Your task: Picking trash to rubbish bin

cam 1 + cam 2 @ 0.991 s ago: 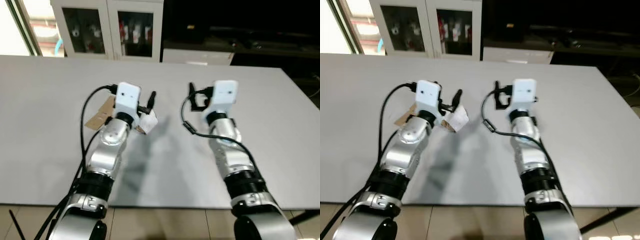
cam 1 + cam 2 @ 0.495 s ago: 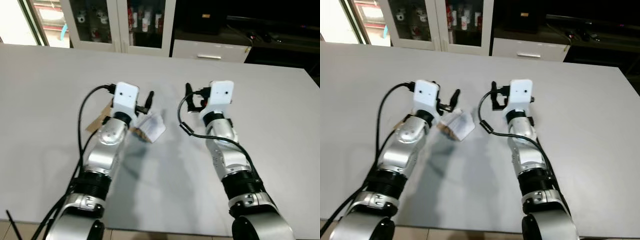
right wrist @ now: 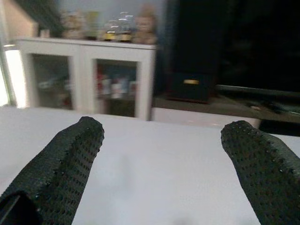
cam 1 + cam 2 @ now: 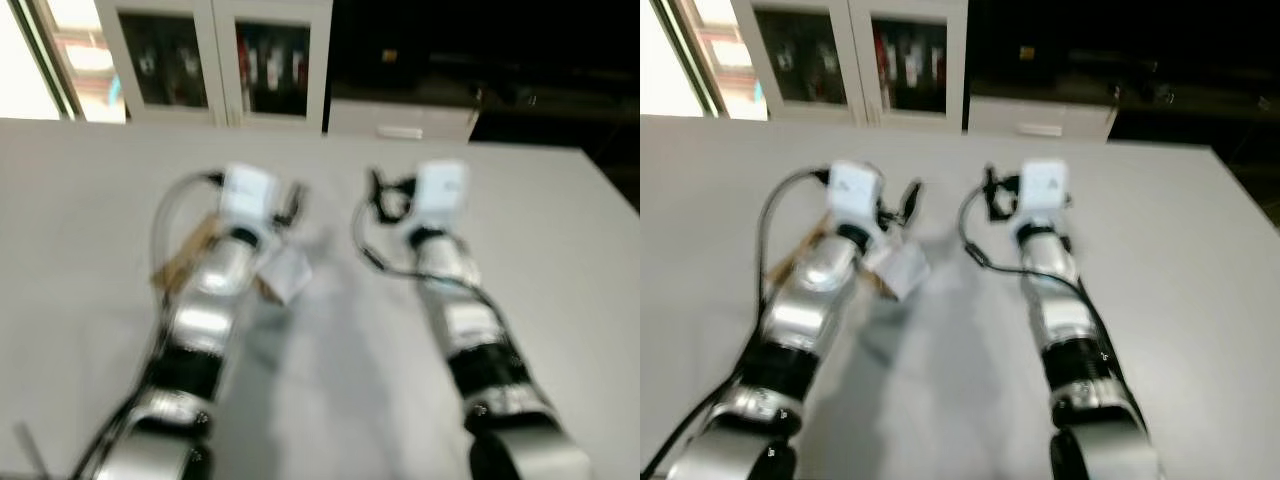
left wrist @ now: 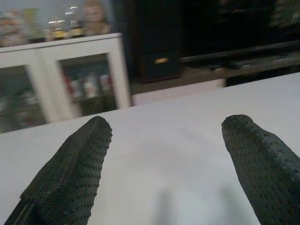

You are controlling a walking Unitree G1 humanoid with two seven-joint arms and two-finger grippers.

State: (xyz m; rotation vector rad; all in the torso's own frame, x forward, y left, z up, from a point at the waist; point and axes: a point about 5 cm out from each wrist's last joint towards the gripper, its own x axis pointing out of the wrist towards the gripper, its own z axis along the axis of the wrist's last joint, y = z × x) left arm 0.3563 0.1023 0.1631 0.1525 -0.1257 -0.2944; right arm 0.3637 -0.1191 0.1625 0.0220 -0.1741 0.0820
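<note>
Although both head views are blurred, the left pincer [image 4: 902,203] sits left of centre in the frame over the grey counter [image 4: 1200,260], its fingers [image 5: 70,173] spread wide with nothing between them. Just below it, beside the left forearm, lies what looks like a crumpled white paper scrap [image 4: 902,270], with a brown cardboard piece [image 4: 185,252] further left. Centre-right, the right pincer [image 4: 992,195] is likewise spread wide and holds nothing. White glass-door cabinets [image 4: 855,60] fill the upper left.

Both arms over the table [image 4: 560,260]; paper [image 4: 285,272] right of left arm, cardboard [image 4: 185,250] left of it; cabinet [image 4: 215,60] behind.
</note>
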